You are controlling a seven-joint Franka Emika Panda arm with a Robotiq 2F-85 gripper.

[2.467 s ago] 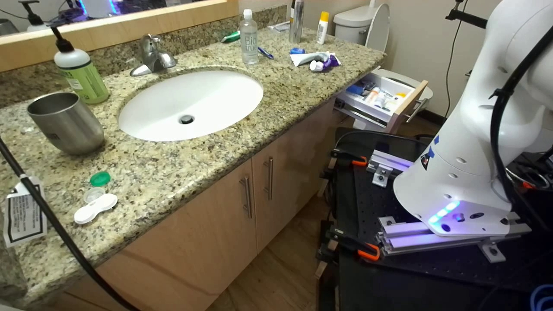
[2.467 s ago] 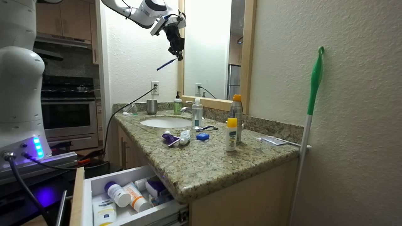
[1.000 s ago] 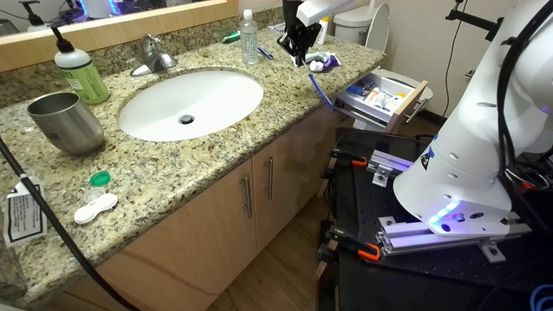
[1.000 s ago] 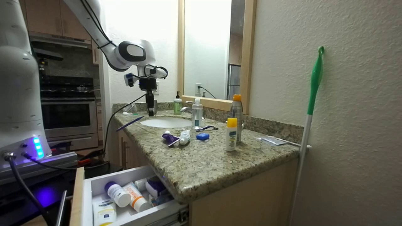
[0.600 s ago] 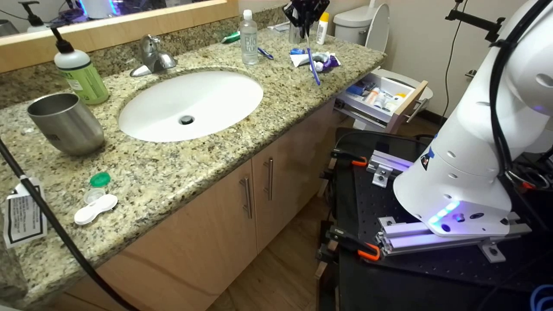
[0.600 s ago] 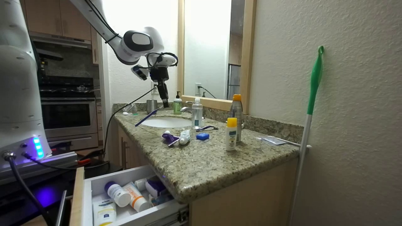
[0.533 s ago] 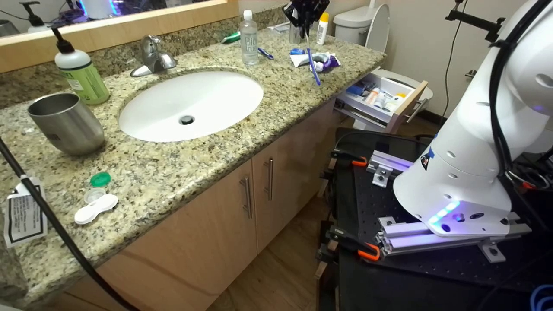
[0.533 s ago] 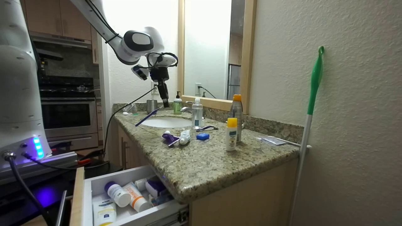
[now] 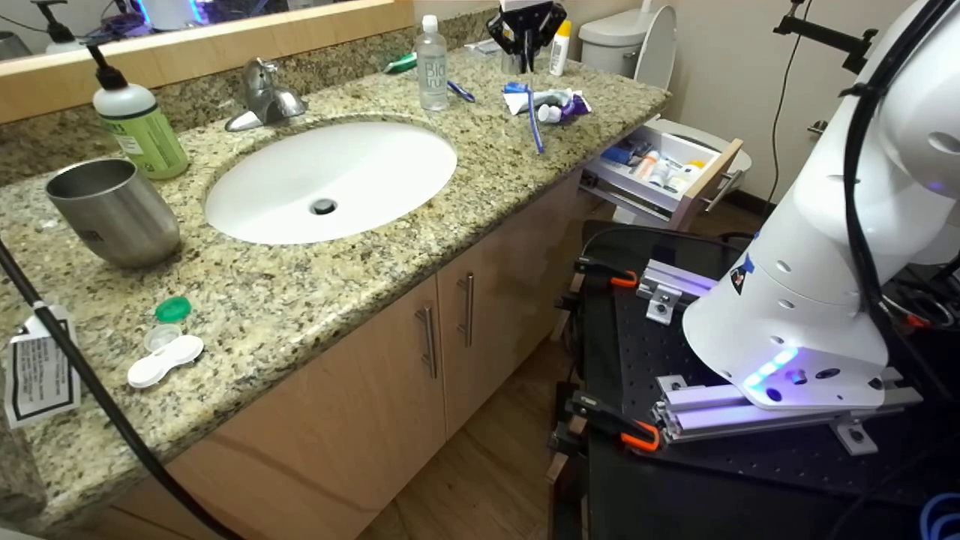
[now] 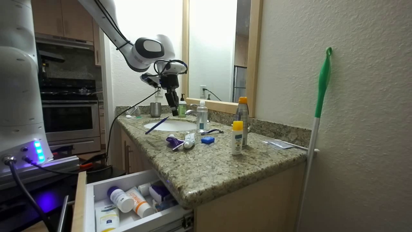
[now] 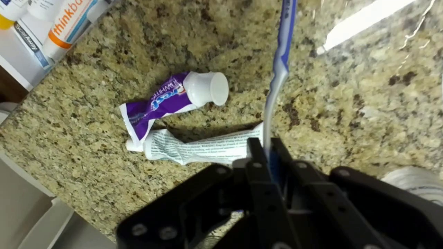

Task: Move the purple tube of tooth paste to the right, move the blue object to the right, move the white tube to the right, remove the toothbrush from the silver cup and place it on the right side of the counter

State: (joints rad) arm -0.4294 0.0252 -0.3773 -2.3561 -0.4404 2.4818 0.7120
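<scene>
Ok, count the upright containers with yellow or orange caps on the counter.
2, in an exterior view: a yellow-capped white bottle, right of the blue object, and an orange-capped silver can behind the bottle, partly covered. Others might be hidden.

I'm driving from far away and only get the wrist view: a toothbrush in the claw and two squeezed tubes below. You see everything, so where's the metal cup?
Observer: The silver cup stands upright on the counter near the green soap bottle.
Visitor: And the little blue thing? The claw fills so much of my screen.
Observer: In an exterior view, the blue object lies beside the white tube, with a gap between them.
Visitor: Anything tall around that I'd never notice?
Observer: Yes, a white pole with a green handle rises, tilted, by the wall at the counter's end.
</scene>
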